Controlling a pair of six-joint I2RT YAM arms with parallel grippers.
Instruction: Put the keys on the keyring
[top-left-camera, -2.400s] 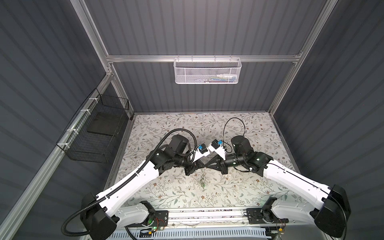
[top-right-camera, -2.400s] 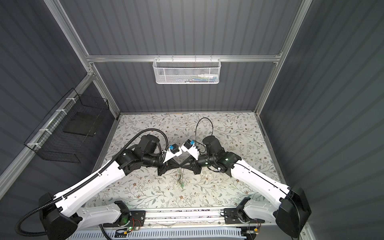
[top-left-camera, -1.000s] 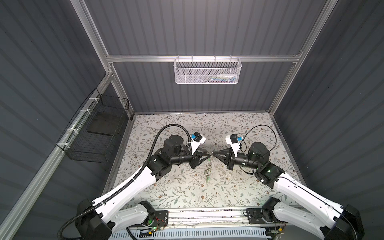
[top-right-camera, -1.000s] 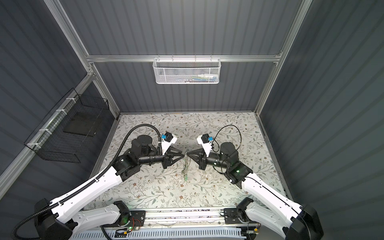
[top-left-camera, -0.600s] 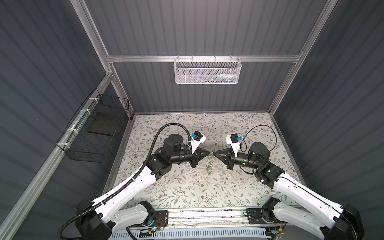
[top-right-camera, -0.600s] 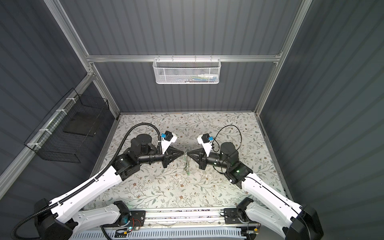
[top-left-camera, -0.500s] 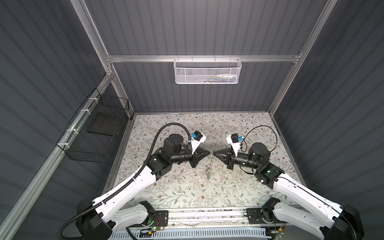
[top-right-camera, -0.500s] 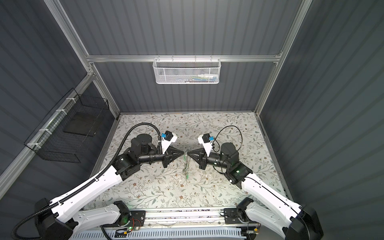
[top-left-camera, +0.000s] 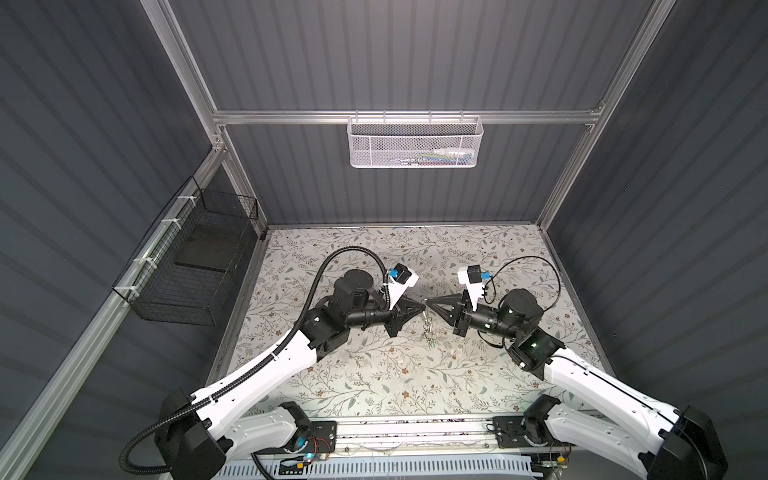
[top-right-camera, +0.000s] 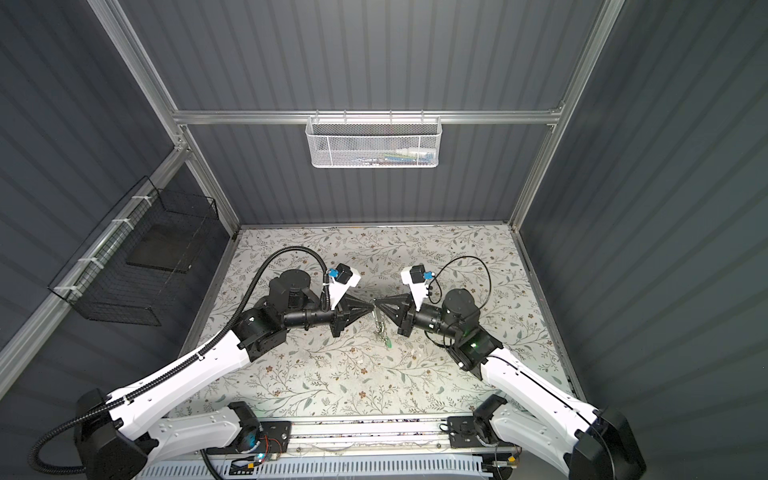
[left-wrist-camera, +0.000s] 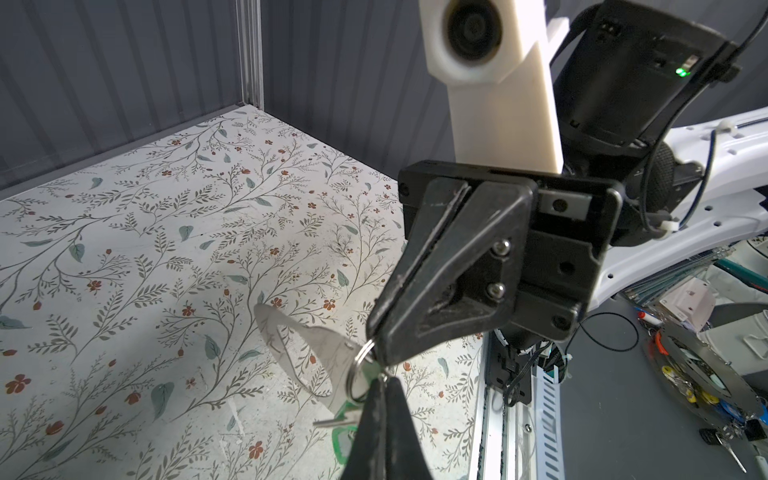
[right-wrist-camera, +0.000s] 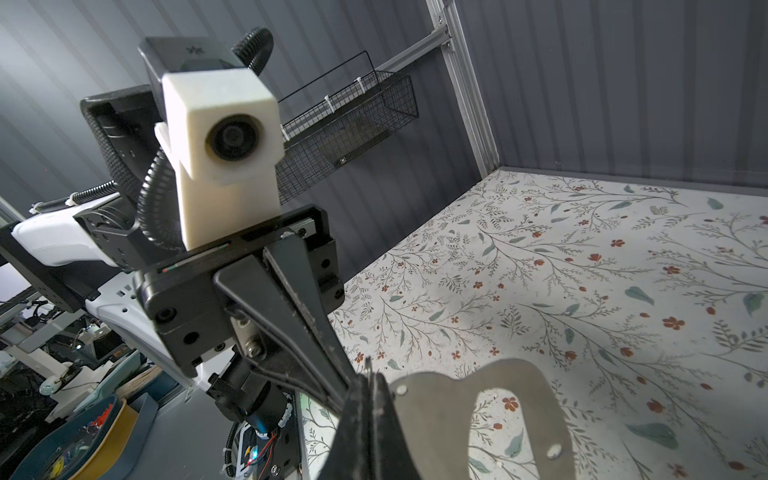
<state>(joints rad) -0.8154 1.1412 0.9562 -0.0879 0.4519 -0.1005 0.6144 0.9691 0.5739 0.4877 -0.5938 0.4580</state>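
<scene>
**Both top views:** the left gripper (top-left-camera: 422, 307) and right gripper (top-left-camera: 431, 301) meet tip to tip at the keyring (top-left-camera: 426, 321), which is held above the table (top-left-camera: 374, 374). The keys (top-left-camera: 432, 340) hang just below the keyring.

**Left wrist view:** the left jaws, apart a second ago, now pinch a split ring (left-wrist-camera: 358, 370) at the keyring's end.

**Right wrist view:** the right jaws clamp the keyring's edge.

**Judgement:** both grips appear set; threading is not yet confirmed.

Lab test cell: aluminium frame (top-left-camera: 415, 117), corrugated grey walls (top-left-camera: 374, 54)

Left gripper (top-left-camera: 422, 307) and right gripper (top-left-camera: 431, 300) meet; keys (top-left-camera: 428, 330) dangle beneath.
</scene>
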